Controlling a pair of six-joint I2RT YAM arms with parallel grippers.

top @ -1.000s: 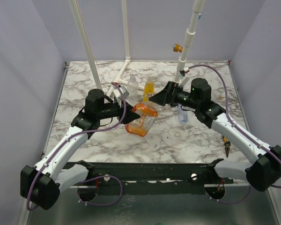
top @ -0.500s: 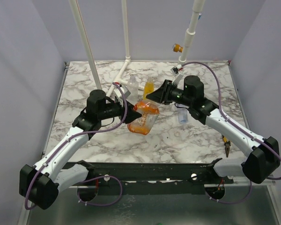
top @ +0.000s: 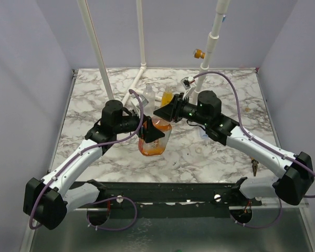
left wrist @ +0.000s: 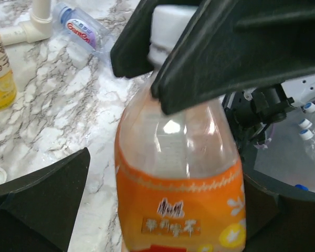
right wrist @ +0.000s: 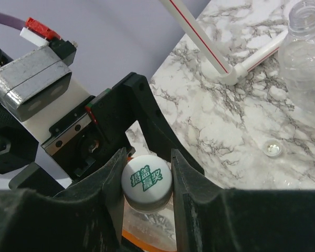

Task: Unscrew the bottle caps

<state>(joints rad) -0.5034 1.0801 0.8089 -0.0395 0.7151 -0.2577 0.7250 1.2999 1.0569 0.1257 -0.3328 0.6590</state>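
The left gripper [top: 151, 135], clamped on the tilted orange bottle [left wrist: 181, 173] a moment ago, now has its jaws spread wide, one finger either side of the bottle's body. The bottle is still tilted, held up above the table [top: 94, 100] by its cap. The right gripper [top: 160, 111] has swung left and is now pinched tight on the bottle's white cap [right wrist: 146, 179], which was free before. The orange label carries Chinese characters, and the cap top has two rows of green ones. Beyond, a blue-labelled bottle [left wrist: 81, 32] lies on its side, its red lettering too blurred to read. A yellow bottle [top: 167, 97] and an uncapped clear bottle [right wrist: 303, 47] stand by the white pipe [right wrist: 199, 42], with a loose cap [right wrist: 273, 148] near them.
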